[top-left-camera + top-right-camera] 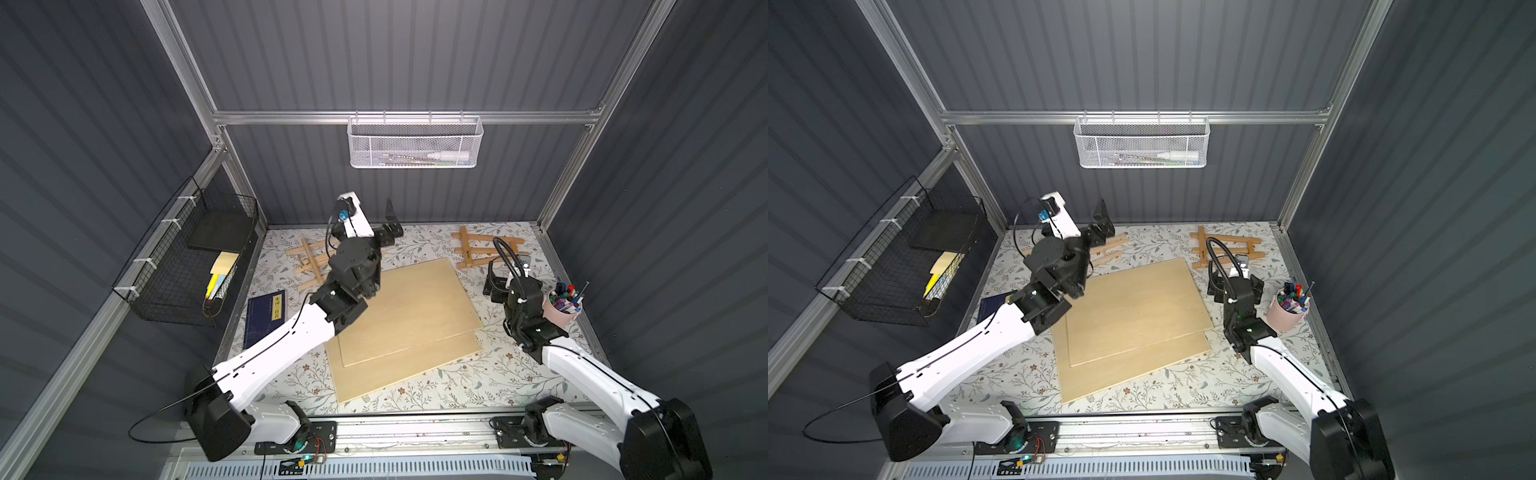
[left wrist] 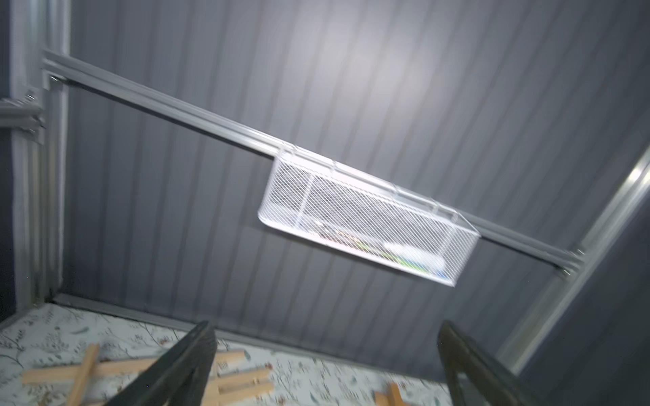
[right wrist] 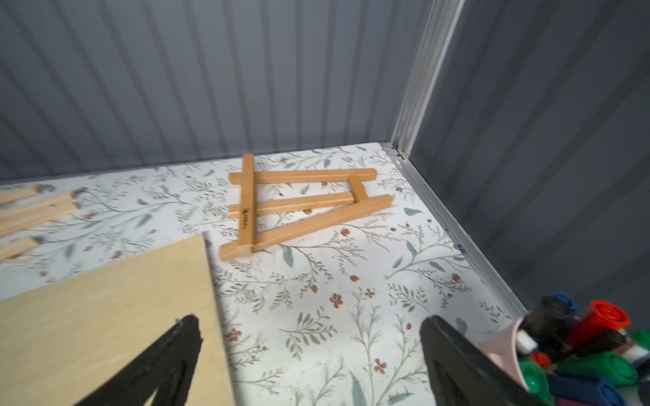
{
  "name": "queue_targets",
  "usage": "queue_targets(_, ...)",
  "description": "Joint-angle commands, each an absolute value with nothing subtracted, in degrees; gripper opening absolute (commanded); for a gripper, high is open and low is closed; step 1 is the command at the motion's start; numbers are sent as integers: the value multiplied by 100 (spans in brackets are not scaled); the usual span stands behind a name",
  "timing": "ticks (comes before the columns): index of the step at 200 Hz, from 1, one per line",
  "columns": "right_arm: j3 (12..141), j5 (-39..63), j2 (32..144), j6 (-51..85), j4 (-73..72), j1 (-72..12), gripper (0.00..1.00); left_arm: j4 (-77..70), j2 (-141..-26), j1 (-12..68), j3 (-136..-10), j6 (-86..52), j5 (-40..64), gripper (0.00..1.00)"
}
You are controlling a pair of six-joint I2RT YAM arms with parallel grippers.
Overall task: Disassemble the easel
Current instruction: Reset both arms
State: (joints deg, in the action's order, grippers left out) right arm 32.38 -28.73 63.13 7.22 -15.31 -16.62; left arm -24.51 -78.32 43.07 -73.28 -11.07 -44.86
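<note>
My left claw (image 2: 327, 337) high, jaws wide apart, near pale easel (image 1: 309, 262) at eleven o'clock. My right claw (image 3: 309, 327) apart, facing darker easel (image 3: 302, 207) at one o'clock.

— Where do the boards sit?
— Mid-table (image 1: 457, 390): the upper board (image 1: 415, 307) lies on the lower board (image 1: 395, 374).
— And behind them?
— The left easel (image 1: 309, 266) lies flat at the far left and the right easel (image 1: 473, 249) at the far right. The book (image 1: 266, 316) lies left of the boards, the cup (image 1: 561, 318) stands to their right.
</note>
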Motion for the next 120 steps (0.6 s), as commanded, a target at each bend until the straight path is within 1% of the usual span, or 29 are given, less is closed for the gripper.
queue_targets(1, 3370, -2693, 6647, 950, -1485, -1251, 99, -3269, -7857, 3750, -7118, -1025, -4261, 100)
queue_targets(20, 3324, -2538, 6862, 1235, -1511, -914, 99, -3891, -7655, 2919, -6343, -1418, -3664, 100)
queue_targets(36, 3334, -2521, 6921, 1318, -1474, -755, 99, -3797, -7556, 2262, -6044, -1860, -3546, 100)
queue_targets(49, 3307, -2601, 7161, 1213, -1578, -741, 99, -3876, -7415, 1901, -5683, -1956, -3487, 100)
queue_targets(68, 3078, -2641, 7300, 928, -2148, -738, 99, -4179, -7143, 1680, -5006, -1810, -3690, 100)
queue_targets(86, 2945, -2737, 7479, 748, -2495, -738, 99, -3941, -6962, 1419, -4480, -2242, -3769, 100)
queue_targets(99, 2932, -2787, 7612, 624, -2573, -743, 99, -4119, -6825, 1380, -3993, -2235, -3818, 100)
queue_targets(120, 2732, -2656, 7781, 290, -2983, -738, 99, -4277, -6850, 1380, -3581, -2013, -4280, 100)
